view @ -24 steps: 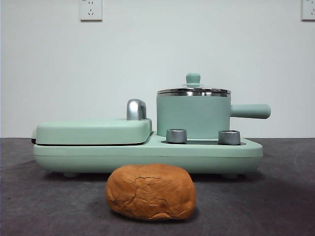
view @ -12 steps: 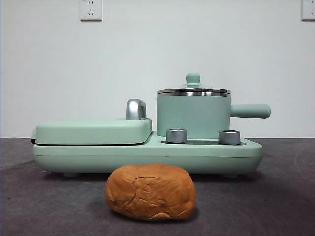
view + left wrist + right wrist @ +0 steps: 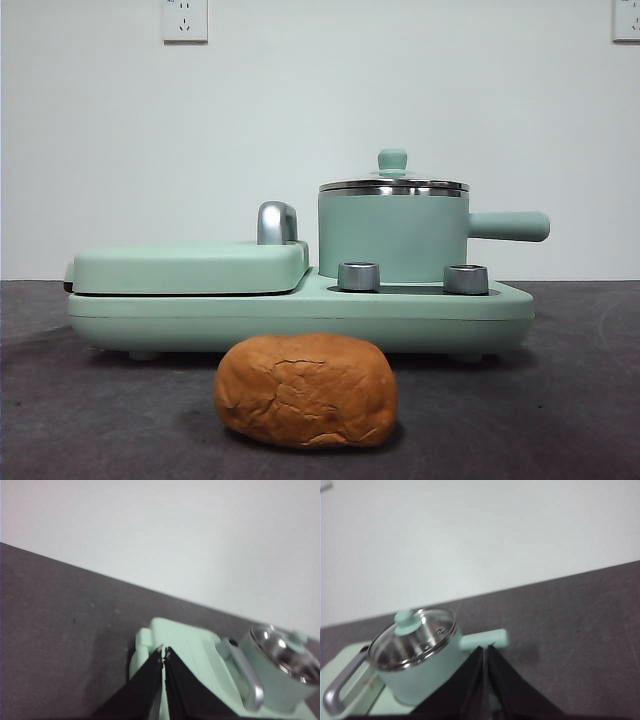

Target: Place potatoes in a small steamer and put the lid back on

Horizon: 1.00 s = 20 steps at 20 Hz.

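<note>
Both tools were closed, empty and high: the left tool (image 3: pixel 163 652) short of the hinged cover (image 3: pixel 192 652), the right tool (image 3: pixel 485 652) short of the steamer's (image 3: pixel 422 677) handle (image 3: pixel 485 639). No step had begun; the lid (image 3: pixel 393 184) sat on, the potato (image 3: pixel 306 389) on the surface (image 3: pixel 560 420). Lifting the lid by its knob (image 3: pixel 406 621) would likely come first.

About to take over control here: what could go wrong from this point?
The lid sits closed on the small steamer, so lifting it by its small knob may slip. The potato is rounded and might roll when pinched. Both hands, left hand and right hand, are shut and must open first.
</note>
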Each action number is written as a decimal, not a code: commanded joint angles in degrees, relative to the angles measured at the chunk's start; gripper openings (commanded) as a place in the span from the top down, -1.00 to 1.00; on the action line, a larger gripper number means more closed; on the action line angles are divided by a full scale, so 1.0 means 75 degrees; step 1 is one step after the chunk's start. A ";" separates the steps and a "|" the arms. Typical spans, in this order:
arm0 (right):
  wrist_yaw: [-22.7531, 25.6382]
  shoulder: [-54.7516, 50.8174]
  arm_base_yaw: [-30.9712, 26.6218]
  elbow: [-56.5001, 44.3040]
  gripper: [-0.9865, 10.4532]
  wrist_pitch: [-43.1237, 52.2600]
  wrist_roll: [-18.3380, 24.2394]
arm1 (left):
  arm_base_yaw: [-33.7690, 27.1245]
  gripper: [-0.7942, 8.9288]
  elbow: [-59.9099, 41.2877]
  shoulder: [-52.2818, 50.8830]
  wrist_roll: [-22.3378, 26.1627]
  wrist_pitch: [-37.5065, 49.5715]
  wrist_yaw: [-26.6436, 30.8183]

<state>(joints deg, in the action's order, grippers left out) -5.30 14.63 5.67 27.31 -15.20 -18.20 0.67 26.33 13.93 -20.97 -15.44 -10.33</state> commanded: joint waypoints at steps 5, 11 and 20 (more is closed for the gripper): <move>-0.0997 0.1378 0.0020 0.1003 0.81 -0.0892 0.1559 | 0.0015 0.82 0.1189 0.1329 0.1533 -0.0676 -0.1172; -0.1734 0.2465 0.0026 0.1547 0.81 -0.1789 0.3133 | 0.0131 0.82 0.1900 0.2480 0.3080 -0.1647 -0.1547; -0.1886 0.3072 0.0026 0.1632 0.81 -0.2495 0.5668 | 0.0694 0.82 0.2168 0.3220 0.6280 -0.2259 -0.1545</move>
<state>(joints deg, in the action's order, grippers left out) -19.35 37.43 5.67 38.54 -34.28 18.35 5.67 41.39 37.67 18.22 -32.82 -21.43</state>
